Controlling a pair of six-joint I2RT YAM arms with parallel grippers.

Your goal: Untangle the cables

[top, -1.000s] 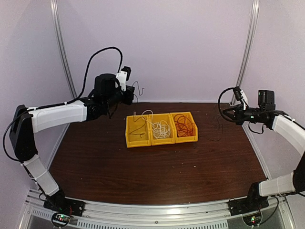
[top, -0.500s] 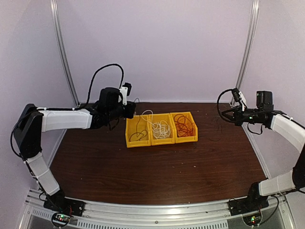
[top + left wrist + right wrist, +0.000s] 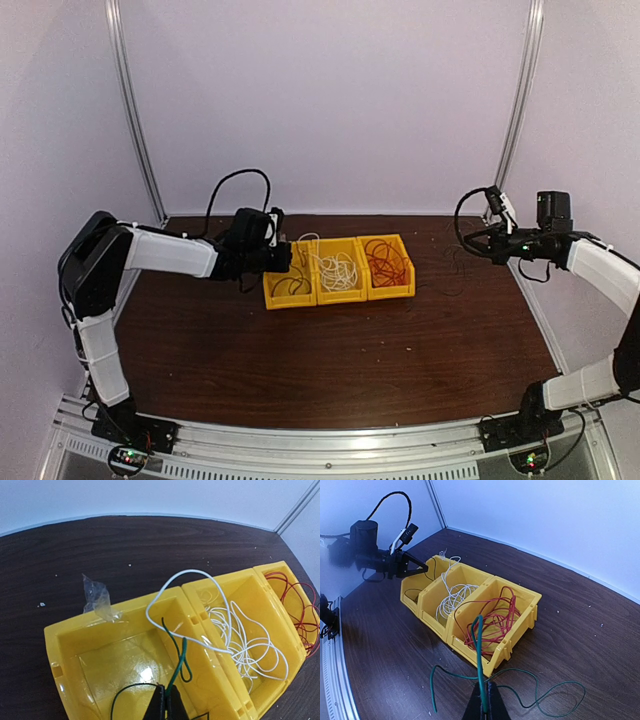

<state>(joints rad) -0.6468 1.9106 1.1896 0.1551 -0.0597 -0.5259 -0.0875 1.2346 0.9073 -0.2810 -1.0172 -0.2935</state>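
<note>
Three joined yellow bins stand mid-table. The left bin holds a dark green cable, and my left gripper is shut on it low over that bin. A white cable fills the middle bin, one loop arching over the divider. Red cable lies in the right bin. Over the table's right side, my right gripper is shut on another green cable, whose loose ends trail on the table.
A scrap of clear plastic sticks up at the left bin's back rim. The left arm reaches over the bins' left end. Walls and metal posts close in the back and sides.
My left arm has come down from high at the back to the left bin, bringing the dark green cable with it. The right arm has barely moved.
</note>
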